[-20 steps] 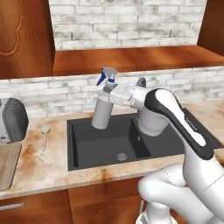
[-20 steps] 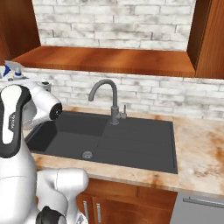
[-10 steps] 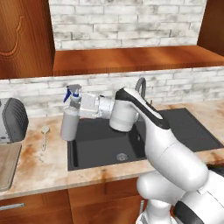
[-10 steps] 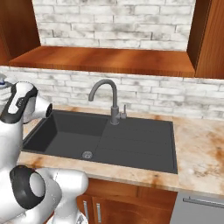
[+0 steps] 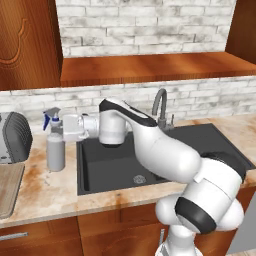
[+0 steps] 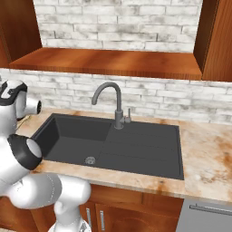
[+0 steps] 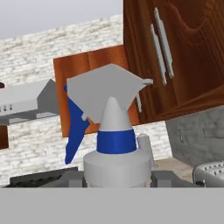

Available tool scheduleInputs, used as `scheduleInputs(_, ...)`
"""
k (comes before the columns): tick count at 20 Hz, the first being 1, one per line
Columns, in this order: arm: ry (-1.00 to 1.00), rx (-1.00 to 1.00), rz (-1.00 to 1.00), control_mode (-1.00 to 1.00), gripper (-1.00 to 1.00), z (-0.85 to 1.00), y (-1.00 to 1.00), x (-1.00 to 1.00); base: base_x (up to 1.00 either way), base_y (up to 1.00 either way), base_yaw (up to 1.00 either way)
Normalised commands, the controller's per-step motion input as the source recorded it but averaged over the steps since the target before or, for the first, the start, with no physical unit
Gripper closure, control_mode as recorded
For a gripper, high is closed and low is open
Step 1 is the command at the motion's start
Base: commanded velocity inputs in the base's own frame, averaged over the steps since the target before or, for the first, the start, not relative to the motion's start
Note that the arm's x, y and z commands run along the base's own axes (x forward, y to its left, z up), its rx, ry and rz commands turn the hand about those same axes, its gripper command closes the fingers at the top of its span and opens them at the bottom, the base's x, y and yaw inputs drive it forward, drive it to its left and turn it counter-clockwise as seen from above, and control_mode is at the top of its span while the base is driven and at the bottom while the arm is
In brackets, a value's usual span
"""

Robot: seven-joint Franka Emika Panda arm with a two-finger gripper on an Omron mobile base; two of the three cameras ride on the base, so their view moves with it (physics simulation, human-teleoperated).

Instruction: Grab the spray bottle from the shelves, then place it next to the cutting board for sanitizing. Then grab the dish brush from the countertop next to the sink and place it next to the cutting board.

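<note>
The spray bottle (image 5: 55,150), grey with a blue trigger nozzle, stands upright over the countertop (image 5: 45,192) just left of the sink (image 5: 150,162). My gripper (image 5: 64,129) is shut on its neck from the right. In the hand view the bottle's pale neck and blue collar (image 7: 114,141) show close up between the fingers. Whether the bottle's base touches the countertop I cannot tell. The cutting board (image 5: 10,186) lies at the lower left edge, a short way left of the bottle. The shelves (image 5: 150,67) run along the wall above. The dish brush is hidden.
A toaster (image 5: 15,137) stands against the wall, left of the bottle. A curved grey faucet (image 5: 160,107) rises behind the sink (image 6: 113,145). Wooden cabinets (image 5: 27,42) hang above the toaster. Bare countertop (image 6: 208,158) stretches right of the sink.
The arm has swung left with the spray bottle, from above the sink to over the countertop left of it, and the bottle hangs lower than before.
</note>
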Motion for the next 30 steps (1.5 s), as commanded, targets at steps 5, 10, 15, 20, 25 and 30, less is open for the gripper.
scheduleInputs(5,0.0,0.0,0.01,-1.0,1.0,-0.57,0.46,0.04,0.0,0.0,0.0)
scheduleInputs(10,-0.03,-0.05,0.0,-1.0,1.0,-0.54,0.37,0.0,0.0,0.0,0.0)
scheduleInputs(15,0.0,-0.12,0.0,-1.0,1.0,-0.23,0.35,0.05,0.0,0.0,0.0)
scheduleInputs(20,0.0,-0.01,0.0,-1.0,1.0,-0.41,0.05,0.02,0.0,0.0,0.0)
scheduleInputs(25,-0.01,0.0,0.01,-1.0,1.0,-0.4,0.02,0.03,0.0,0.0,0.0)
scheduleInputs(30,-0.09,0.0,0.02,-1.0,1.0,-0.39,0.14,0.0,0.0,0.0,0.0)
